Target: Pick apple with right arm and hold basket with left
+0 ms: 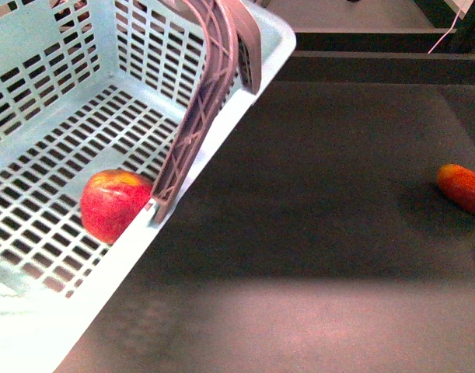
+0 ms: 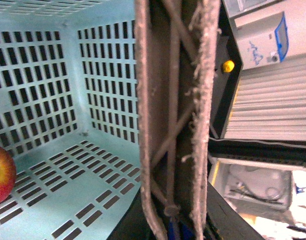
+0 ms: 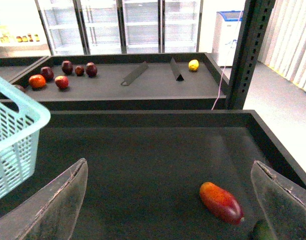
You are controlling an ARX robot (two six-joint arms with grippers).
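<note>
The red apple [image 1: 113, 203] with yellow patches lies on the slotted floor of the pale turquoise basket [image 1: 35, 101], against its near wall by the foot of a grey-brown ribbed handle [image 1: 206, 101]. The apple also shows in the left wrist view [image 2: 1, 174]. My left gripper [image 2: 174, 220] is shut on the basket's handle [image 2: 175, 100] and holds the basket tilted. My right gripper [image 3: 168, 200] is open and empty above the dark bin floor, its fingers [image 3: 57, 205] wide apart. A corner of the basket [image 3: 15, 135] shows beside it.
An elongated orange-red fruit [image 1: 462, 186] lies on the dark bin floor at the right, also in the right wrist view [image 3: 221, 202]. Behind is a second dark bin [image 3: 142, 80] with several dark red fruits and a yellow one [image 3: 193, 64]. Glass-door fridges stand at the back.
</note>
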